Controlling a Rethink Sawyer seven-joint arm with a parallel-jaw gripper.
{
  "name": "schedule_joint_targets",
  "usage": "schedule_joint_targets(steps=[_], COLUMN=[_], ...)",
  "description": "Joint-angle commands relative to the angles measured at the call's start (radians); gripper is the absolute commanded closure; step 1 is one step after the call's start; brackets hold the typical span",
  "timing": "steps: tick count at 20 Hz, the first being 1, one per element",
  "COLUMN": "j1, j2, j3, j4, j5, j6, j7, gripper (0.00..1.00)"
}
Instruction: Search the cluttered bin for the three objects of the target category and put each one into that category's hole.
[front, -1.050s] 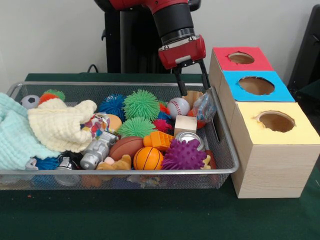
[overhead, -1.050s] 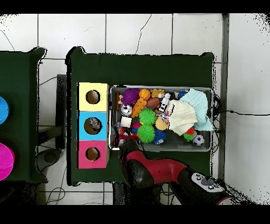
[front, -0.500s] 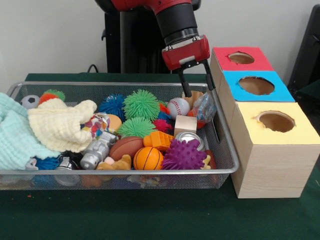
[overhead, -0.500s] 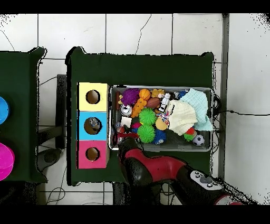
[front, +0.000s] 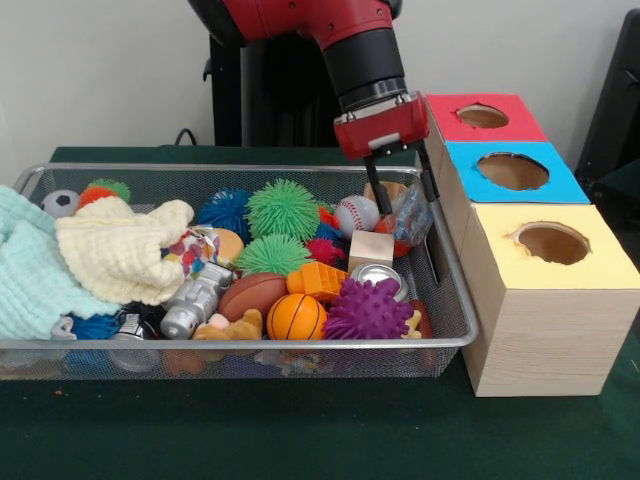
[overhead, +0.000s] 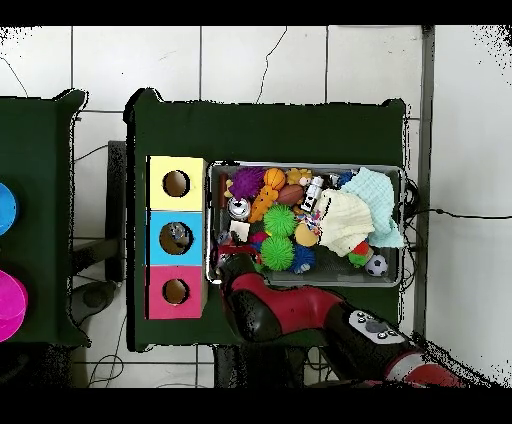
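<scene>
Green cloth-covered table (front: 300, 440) on a white tiled floor (overhead: 260, 60), pale wall behind. Wire-mesh bin (front: 452, 300), long axis running left to right in the front view, packed with toys. Beside its right end, touching it, a wooden sorting box (front: 540, 330) with three round holes in a row running away from the camera: yellow (front: 552, 242), blue (front: 512, 171), red (front: 482, 116). Red and black arm (front: 350, 40) descends over the bin's far right corner; gripper (front: 403, 193) with its two thin black fingers spread, empty, tips pointing down just above a clear plastic bag (front: 410, 215) and a tan cup (front: 388, 190). Nearby: stitched baseball (front: 356, 214), wooden cube (front: 371, 249), metal can (front: 375, 275), purple spiky ball (front: 368, 310), basketball (front: 296, 317), green fuzzy ball (front: 283, 208), cream knit cloth (front: 125, 250).
</scene>
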Motion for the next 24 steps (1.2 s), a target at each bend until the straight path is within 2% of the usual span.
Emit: schedule_joint_targets(steps=[1,7,12,24], j1=[0.003,0.008,0.002,-0.014], j2=[0.068,0.075,0.092,0.079], j3=[-0.033,-0.045,-0.043,-0.01], j4=[-0.181,-0.187,-0.186,-0.121], j5=[-0.022,-0.016,-0.013,0.016], j6=[-0.061,-0.04,0.019,0.122], j7=[0.103,0.103,0.104,0.128], gripper=[0.0,0.0,0.0,0.0])
